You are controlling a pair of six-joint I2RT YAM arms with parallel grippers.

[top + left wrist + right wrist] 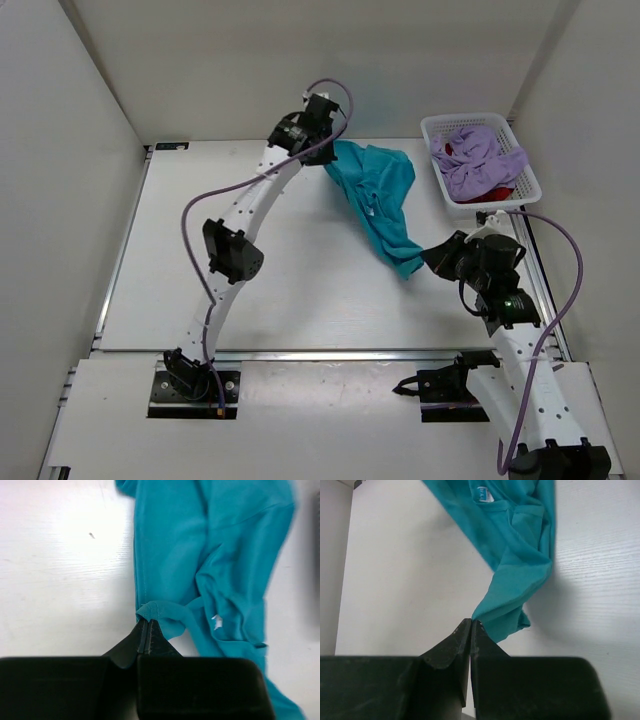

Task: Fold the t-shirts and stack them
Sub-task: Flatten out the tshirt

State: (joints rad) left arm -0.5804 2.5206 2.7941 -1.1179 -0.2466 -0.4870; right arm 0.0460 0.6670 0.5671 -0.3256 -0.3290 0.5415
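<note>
Teal t-shirt [375,195] is strung, bunched, over the counter [300,290] between both arms: left claw [145,623] pinched shut on one edge, right claw [471,623] clamped on a far corner. Looks like the spreading step; next they must draw apart and lay it flat.

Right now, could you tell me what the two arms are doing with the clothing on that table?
Both arms are handling the teal t-shirt. The left gripper is shut on a hem at its far end, and the right gripper is shut on a corner at its near end. The shirt stretches crumpled between them over the table, not yet folded. The lavender t-shirt and the red t-shirt lie heaped in the white basket at the far right.
</note>
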